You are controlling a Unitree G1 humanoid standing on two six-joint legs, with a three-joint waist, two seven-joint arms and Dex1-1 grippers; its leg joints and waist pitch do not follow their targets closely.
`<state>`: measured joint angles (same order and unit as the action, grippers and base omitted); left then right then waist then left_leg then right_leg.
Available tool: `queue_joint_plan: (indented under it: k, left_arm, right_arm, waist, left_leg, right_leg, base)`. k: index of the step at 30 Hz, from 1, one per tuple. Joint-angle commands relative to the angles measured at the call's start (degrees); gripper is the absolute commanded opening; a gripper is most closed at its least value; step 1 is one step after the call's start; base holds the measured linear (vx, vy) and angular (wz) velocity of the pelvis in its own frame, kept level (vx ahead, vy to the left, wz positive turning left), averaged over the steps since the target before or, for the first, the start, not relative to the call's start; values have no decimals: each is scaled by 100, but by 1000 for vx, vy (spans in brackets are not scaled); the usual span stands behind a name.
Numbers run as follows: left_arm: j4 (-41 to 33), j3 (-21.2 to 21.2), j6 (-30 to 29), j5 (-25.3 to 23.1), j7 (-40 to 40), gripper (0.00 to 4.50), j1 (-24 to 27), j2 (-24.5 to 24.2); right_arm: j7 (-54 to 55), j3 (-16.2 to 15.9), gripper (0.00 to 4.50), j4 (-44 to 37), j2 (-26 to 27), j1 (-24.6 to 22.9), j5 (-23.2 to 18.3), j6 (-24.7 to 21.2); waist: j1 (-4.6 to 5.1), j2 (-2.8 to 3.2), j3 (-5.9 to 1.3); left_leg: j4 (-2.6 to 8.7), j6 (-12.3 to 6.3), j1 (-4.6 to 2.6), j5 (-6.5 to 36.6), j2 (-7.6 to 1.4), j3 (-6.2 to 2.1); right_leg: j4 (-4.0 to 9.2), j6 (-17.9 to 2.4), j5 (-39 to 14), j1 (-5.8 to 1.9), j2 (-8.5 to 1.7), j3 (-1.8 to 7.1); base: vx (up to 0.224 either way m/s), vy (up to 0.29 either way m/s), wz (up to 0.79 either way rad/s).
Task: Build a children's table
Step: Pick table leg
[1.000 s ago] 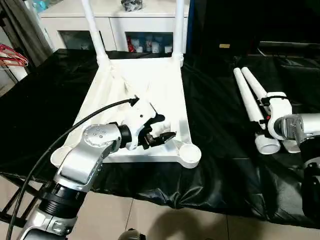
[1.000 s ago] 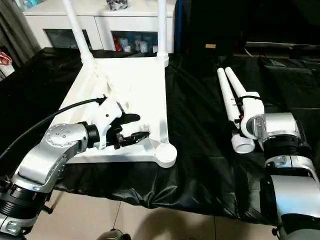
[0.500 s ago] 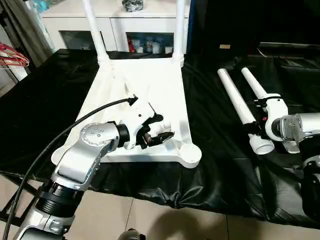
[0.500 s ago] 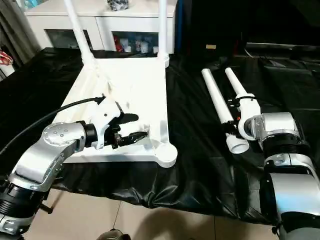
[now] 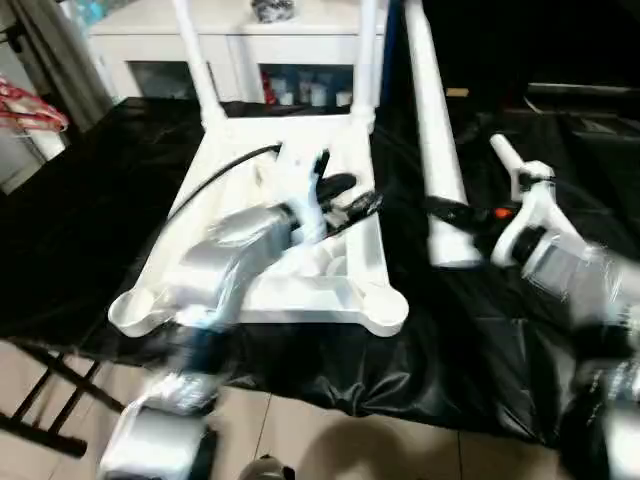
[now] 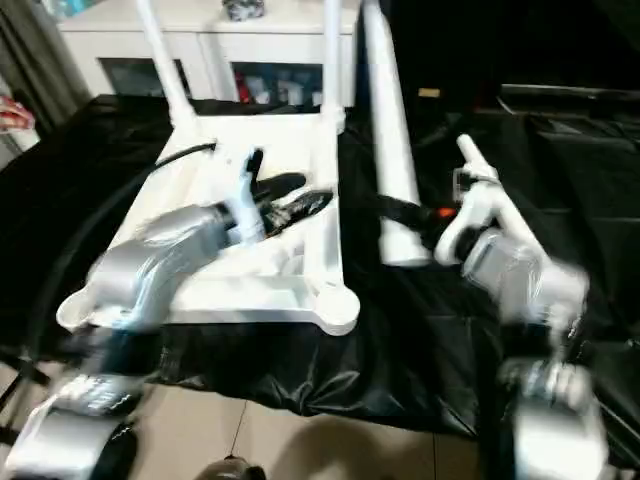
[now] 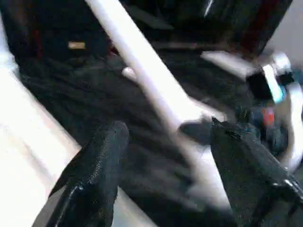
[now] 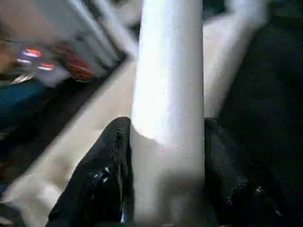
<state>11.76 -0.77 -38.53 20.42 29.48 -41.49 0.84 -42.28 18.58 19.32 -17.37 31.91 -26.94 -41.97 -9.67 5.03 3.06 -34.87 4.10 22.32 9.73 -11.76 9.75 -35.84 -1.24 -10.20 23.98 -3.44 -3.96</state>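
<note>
White plastic fills the middle of the frame: the children's table top [image 5: 290, 240] lies upside down on the black cloth [image 5: 460, 330], its ribbed underside up and its near corner sockets at the lower centre. Over its right half hovers the left gripper [image 5: 345, 200], black fingers spread apart and holding nothing. Right of centre, the right gripper [image 8: 163, 184] clamps the thick end of a loose leg [image 5: 432, 140], which rises steeply toward the top edge. Another leg [image 5: 505, 155] lies on the cloth just behind it. Farther back, two legs [image 5: 195, 60] stand in the top's far corners, before a white cabinet [image 5: 250, 40].
</note>
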Motion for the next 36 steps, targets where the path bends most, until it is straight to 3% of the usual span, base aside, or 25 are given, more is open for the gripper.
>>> queue_joint_plan:
  k: [1, 2, 4, 6, 10, 11, 15, 16, 23, 27, 29, 30, 32, 34, 35, 36]
  left_arm:
    - [245, -333, -117, 238, -231, 322, -194, 77]
    - [334, -428, -121, 303, -290, 322, -267, 142]
    - [532, -620, -178, 537, -324, 322, -469, 260]
    - [634, -735, -221, 686, -323, 322, -600, 336]
    - [685, -856, -374, 864, -313, 322, -705, 401]
    - [688, -870, -424, 910, -305, 322, -721, 412]
    - [622, -924, -547, 1093, -288, 303, -724, 446]
    - [592, -939, -544, 1122, -309, 288, -720, 448]
    - [484, -981, -536, 1180, -339, 233, -670, 386]
    - [506, -999, -447, 1108, -498, 208, -656, 381]
    - [509, -999, -423, 1095, -544, 201, -654, 384]
    - [504, -1000, -422, 1104, -552, 199, -656, 388]
    - [485, -1004, -426, 1143, -573, 197, -665, 404]
    - [489, -966, -415, 1156, -505, 196, -682, 397]
    - [496, -948, -405, 1162, -490, 195, -682, 387]
    - [515, -889, -364, 1158, -365, 195, -664, 339]
  right_arm:
    - [-239, -24, 190, -554, 45, -120, -293, 46]
    - [-291, -39, 190, -711, 83, -199, -363, -5]
    - [-466, -160, 190, -1230, 177, -446, -624, -164]
    - [-603, -318, 190, -1559, 221, -607, -754, -223]
    - [-674, -501, 190, -1797, 260, -743, -809, -183]
    - [-694, -558, 190, -1833, 265, -769, -806, -192]
    - [-672, -719, 190, -1934, 256, -839, -778, -191]
    - [-655, -727, 190, -1940, 263, -839, -803, -195]
    - [-622, -794, 190, -1896, 269, -802, -845, -153]
    - [-562, -859, 190, -1905, 298, -803, -816, -107]
    - [-539, -874, 190, -1930, 311, -808, -817, -111]
    - [-529, -879, 190, -1951, 310, -812, -825, -120]
    - [-498, -892, 190, -2026, 303, -825, -855, -153]
    - [-469, -877, 190, -2084, 255, -834, -893, -218]
    - [-450, -879, 225, -2084, 244, -832, -895, -223]
    - [-520, -864, 225, -2076, 218, -834, -1013, -330]
  waist:
    - [-36, -210, -495]
    - [-33, -217, -483]
    - [-51, -217, -469]
    - [-47, -224, -464]
    - [-51, -209, -456]
    - [-43, -252, -454]
    - [-49, -246, -451]
    - [-51, -271, -448]
    - [-56, -270, -460]
    - [-51, -246, -472]
    - [-48, -239, -473]
    - [-48, -203, -468]
    - [-40, -230, -466]
    - [-43, -218, -469]
    - [-41, -219, -469]
    - [-38, -210, -469]
  left_leg:
    - [266, -459, -41, 511, -40, -16]
    - [277, -470, -8, 471, -30, -27]
    - [275, -455, -37, 528, -22, -15]
    - [296, -468, -18, 528, -29, -34]
    - [302, -411, -24, 555, -39, -36]
    - [307, -408, -15, 551, -34, -34]
    - [312, -364, -24, 562, -38, -35]
    - [318, -366, -16, 546, -37, -37]
    - [324, -373, -14, 444, -53, -44]
    - [318, -400, -10, 371, -62, -44]
    - [315, -407, -13, 384, -58, -44]
    - [313, -399, -16, 414, -58, -43]
    - [320, -383, -11, 449, -54, -43]
    - [317, -375, -12, 438, -53, -42]
    - [319, -374, -15, 430, -57, -45]
    - [321, -370, -14, 433, -58, -47]
  right_leg:
    - [477, -872, -1227, -387, -380, 196]
    - [499, -791, -1353, -394, -380, 190]
    - [525, -699, -1524, -371, -374, 199]
    - [530, -639, -1573, -379, -373, 191]
    - [551, -628, -1662, -359, -393, 203]
    - [551, -620, -1662, -367, -390, 200]
    - [559, -574, -1756, -355, -399, 206]
    - [557, -553, -1734, -363, -400, 206]
    - [526, -605, -1431, -367, -408, 211]
    - [503, -739, -1131, -371, -411, 209]
    - [505, -742, -1143, -377, -412, 208]
    - [514, -738, -1184, -366, -410, 209]
    - [524, -713, -1240, -380, -408, 205]
    - [525, -699, -1238, -380, -408, 209]
    - [525, -698, -1204, -379, -401, 208]
    - [520, -698, -1196, -379, -401, 207]
  base:
    - [0, 0, 0]
    - [0, 0, 0]
    - [0, 0, 0]
    - [0, 0, 0]
    - [0, 0, 0]
    - [0, 0, 0]
    - [0, 0, 0]
    - [0, 0, 0]
    - [0, 0, 0]
    - [0, 0, 0]
    - [0, 0, 0]
    - [0, 0, 0]
    - [0, 0, 0]
    - [0, 0, 0]
    - [0, 0, 0]
    - [0, 0, 0]
